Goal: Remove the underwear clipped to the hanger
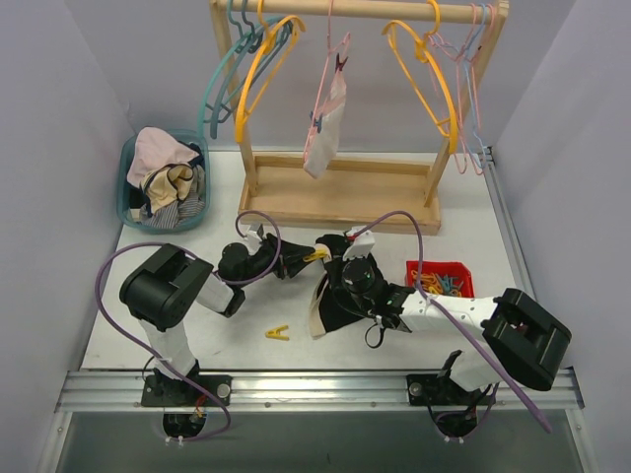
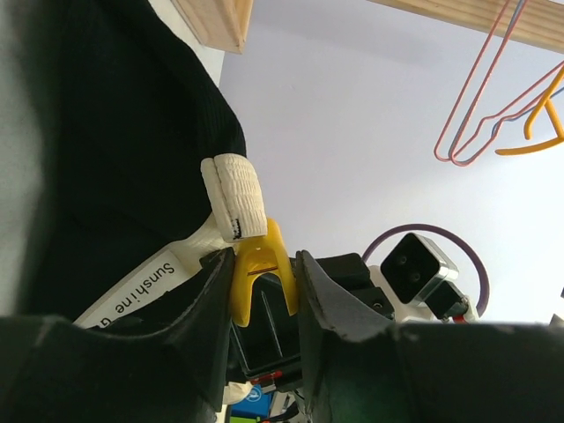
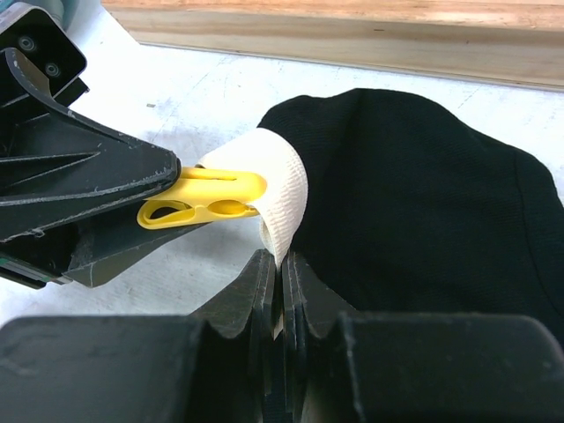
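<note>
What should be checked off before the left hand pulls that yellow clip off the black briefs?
1. Grip of the left hand on the yellow clip: ok, one finger presses on each handle.
2. Hold of the right hand on the white waistband of the black underwear: ok, shut on it.
3. Clip freed from the waistband: not ok, it bites the fabric.
4. Squeeze hard enough to open the clip: cannot tell.
5. Removal of the pale underwear: not ok, it hangs on the rack.
</note>
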Tool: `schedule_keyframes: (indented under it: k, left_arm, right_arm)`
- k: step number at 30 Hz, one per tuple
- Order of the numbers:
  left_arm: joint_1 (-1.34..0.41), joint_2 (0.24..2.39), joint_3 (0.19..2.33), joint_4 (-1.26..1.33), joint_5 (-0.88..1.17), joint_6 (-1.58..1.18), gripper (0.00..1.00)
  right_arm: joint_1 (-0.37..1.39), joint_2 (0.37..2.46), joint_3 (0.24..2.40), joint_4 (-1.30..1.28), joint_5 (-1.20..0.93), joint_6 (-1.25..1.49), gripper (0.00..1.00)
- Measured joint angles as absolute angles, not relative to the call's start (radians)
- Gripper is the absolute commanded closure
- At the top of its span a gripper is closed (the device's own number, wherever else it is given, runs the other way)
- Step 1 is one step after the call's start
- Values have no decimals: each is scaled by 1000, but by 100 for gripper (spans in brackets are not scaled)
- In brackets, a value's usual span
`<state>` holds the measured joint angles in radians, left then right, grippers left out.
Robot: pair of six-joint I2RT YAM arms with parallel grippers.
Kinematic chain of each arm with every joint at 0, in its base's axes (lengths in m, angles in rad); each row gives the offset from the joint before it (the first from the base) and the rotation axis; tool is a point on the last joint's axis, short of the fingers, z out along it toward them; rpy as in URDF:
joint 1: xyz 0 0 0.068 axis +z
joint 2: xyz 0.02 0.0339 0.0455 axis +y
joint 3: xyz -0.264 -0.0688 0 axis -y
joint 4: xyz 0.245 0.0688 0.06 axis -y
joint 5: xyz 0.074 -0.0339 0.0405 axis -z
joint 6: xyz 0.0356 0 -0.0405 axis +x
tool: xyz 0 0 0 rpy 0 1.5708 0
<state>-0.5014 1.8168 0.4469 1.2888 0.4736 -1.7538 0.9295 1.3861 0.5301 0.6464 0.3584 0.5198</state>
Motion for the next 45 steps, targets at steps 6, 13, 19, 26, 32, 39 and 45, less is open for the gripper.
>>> schedule_keyframes:
  k: [6,13,19,26,32,39,45]
  left_arm:
    - [-500,1817,447,1290,478,-1754,97]
    - [-470,1792,416,1289,499,-1742,97]
    - [-422,1713,383,1247,577,-1628,91]
    - [-423,1532,390,812,603,-1308,66]
    - [-425,1263,483,310,448,-988,43]
    - [-434,1208,530,56,365,-803,48]
    - [-451,1121,517,-118,301,-736,22]
  right_arm:
    - [929,1385,530,632,381,520,100]
    - [907,1378,530,561,439,528,100]
    - [876,1300,525,491,463,532,100]
    - [871,1222,535,436,459,510,100]
    - [871,1236,578,398,407,484,100]
    - [871,1311,619,393,337,464,100]
    - [871,1367,664,392,275,441,100]
